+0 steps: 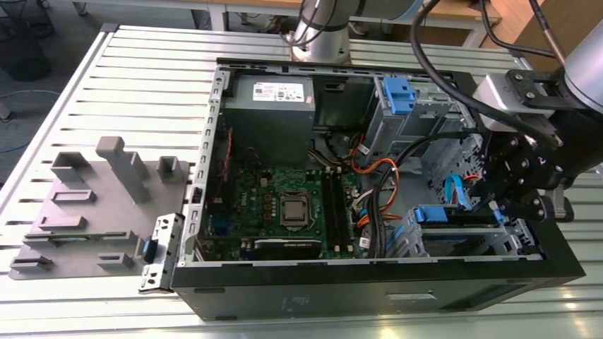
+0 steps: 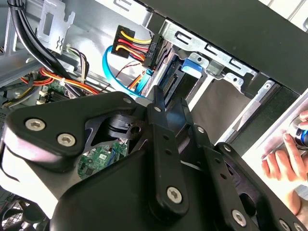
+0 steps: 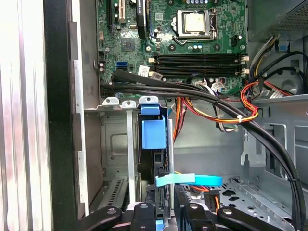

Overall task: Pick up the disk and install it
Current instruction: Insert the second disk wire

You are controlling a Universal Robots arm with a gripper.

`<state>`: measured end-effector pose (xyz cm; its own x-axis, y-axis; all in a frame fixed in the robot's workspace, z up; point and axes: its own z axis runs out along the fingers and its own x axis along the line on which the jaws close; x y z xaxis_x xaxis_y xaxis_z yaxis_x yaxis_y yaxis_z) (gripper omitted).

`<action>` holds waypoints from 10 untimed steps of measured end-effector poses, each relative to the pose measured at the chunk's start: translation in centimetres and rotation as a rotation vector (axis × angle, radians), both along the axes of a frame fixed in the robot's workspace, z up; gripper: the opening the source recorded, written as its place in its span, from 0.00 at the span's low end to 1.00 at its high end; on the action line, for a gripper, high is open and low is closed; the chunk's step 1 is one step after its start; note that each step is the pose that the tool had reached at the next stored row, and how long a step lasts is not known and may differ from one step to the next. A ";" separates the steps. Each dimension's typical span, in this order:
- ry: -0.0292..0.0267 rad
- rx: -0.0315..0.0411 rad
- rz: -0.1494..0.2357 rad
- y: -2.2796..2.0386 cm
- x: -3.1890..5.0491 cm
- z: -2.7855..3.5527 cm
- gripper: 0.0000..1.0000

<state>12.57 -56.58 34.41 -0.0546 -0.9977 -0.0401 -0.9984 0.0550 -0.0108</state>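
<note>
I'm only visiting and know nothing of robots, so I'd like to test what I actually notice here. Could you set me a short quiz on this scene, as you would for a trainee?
1. True or false: the computer case lies open, with its motherboard in plain sight.
2. Which of these is the tool nearest to? A: the grey box with a white sticker. B: the disk in its blue bracket. C: the grey moulded tray beside the case.
3. Fill in: the flat cable passing close by the disk is ___ in colour.
Key: 1 true; 2 B; 3 blue.
</note>
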 end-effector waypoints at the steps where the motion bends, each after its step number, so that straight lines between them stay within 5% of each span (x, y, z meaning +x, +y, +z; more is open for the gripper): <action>1: 0.0000 -0.0002 0.000 0.01 0.00 0.18 0.29; 5: 0.0000 -0.0003 0.000 0.01 0.00 1.32 0.29; 10: 0.0000 0.0005 0.000 0.33 0.00 1.38 0.29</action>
